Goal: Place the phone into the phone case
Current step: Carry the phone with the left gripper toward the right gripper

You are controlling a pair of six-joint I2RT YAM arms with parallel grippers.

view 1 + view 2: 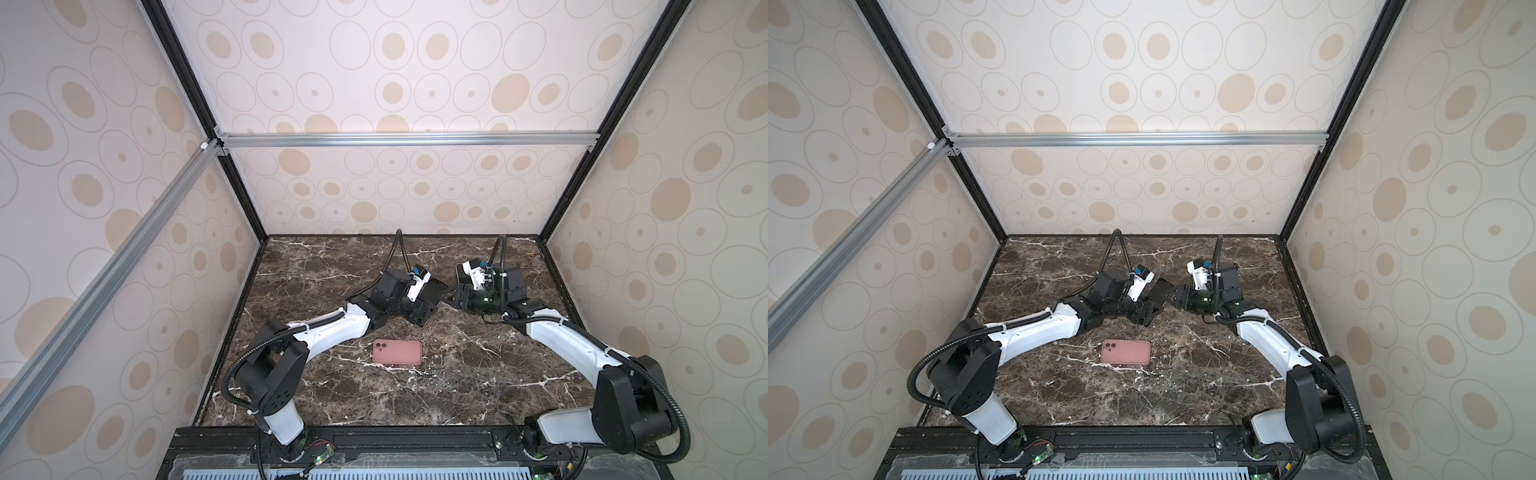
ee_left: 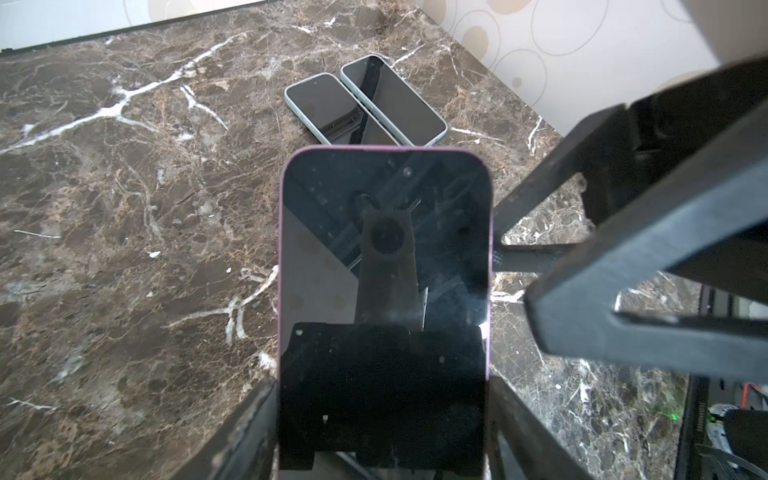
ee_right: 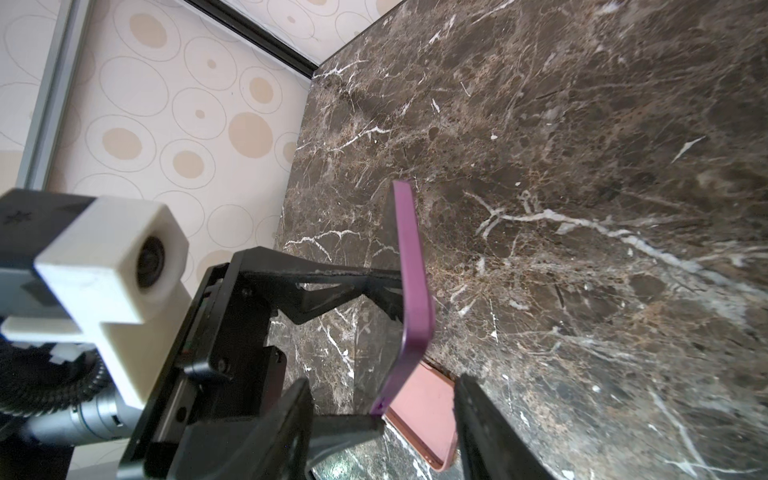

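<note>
Left gripper (image 1: 430, 297) stands clamped on the phone (image 2: 384, 291) aloft mid-table, while right gripper (image 3: 384, 384), jaws apart, straddles its free end and should close squarely before handover toward the phone case (image 1: 397, 352) lying nearer, left of centre.

A dark brown, white-veined marble tabletop (image 1: 478, 374) carries a dusty-pink rectangular phone case (image 1: 398, 352), lying flat near its middle; in the left wrist view, two pale-blue-edged smartphones (image 2: 332, 109) (image 2: 395, 97) lie side by side, dark screens up.
</note>
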